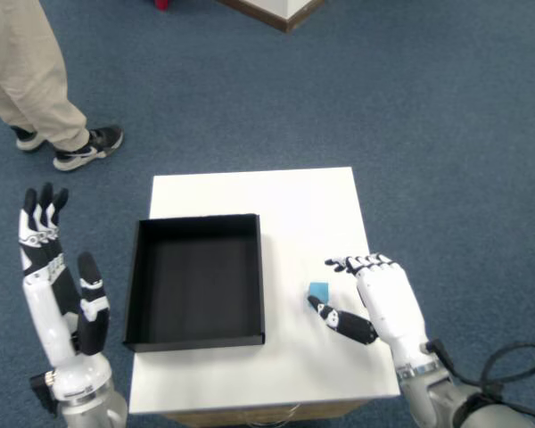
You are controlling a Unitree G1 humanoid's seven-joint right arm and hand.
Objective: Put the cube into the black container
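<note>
Office or lab, blue carpet (pixel 410 116), white table (pixel 294 201)
</note>
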